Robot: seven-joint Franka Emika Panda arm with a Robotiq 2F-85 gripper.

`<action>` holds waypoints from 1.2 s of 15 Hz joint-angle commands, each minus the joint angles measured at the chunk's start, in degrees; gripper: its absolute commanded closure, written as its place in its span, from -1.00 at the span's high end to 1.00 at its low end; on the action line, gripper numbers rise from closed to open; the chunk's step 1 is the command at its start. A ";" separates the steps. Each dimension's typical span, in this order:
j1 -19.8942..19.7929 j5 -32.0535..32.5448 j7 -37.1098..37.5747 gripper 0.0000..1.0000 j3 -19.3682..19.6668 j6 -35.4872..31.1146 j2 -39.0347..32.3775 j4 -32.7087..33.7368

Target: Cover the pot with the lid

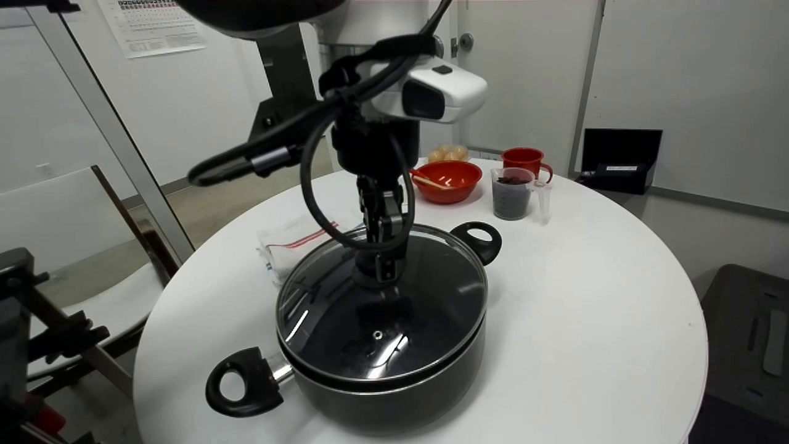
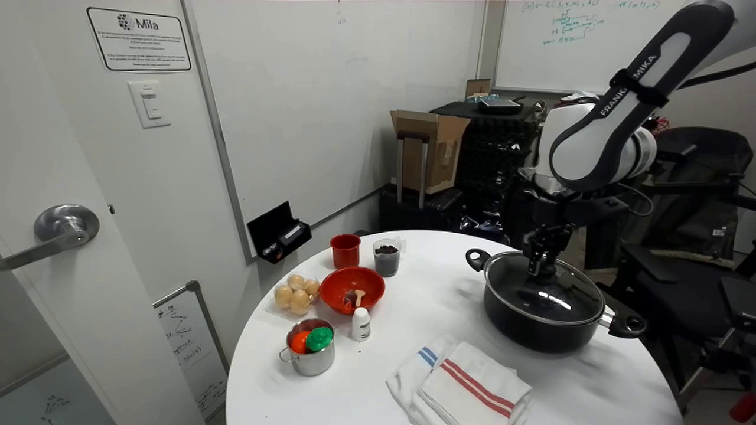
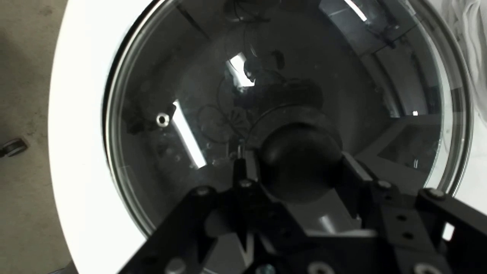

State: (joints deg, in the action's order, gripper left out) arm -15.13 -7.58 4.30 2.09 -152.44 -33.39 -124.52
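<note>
Directly below the claw (image 3: 302, 167), the round glass lid (image 1: 422, 302), seemingly pinched by the black knob (image 3: 300, 146): closed part-way, with a pad (image 3: 251, 165) against either side. Over the mouth of the black two-handled pot (image 1: 394, 410), close to centred, but showing a dark strip between rims toward the camera in an exterior view; impossible to tell whether fully seated. No long axis to match; likely needing just a slight straight-down settling, then letting go. Apart on the worktop (image 1: 592, 296): red bowl (image 2: 348, 278) holding a wooden-looking utensil (image 2: 358, 297), measuring cup (image 1: 510, 205) with dark bits (image 1: 513, 180), steel cup (image 2: 313, 364) with orange item (image 2: 298, 342) and green item (image 2: 319, 339), red mug (image 1: 518, 162) with inside hidden.
</note>
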 commanded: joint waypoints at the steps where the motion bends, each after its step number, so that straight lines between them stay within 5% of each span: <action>1: -0.50 -2.32 -2.17 -0.49 0.08 1.44 -0.56 1.44; 18: -0.69 -3.71 -1.90 -0.49 1.30 1.06 0.06 -0.05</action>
State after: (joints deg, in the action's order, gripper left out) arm -16.36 -10.43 3.21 2.28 -152.30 -33.79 -124.32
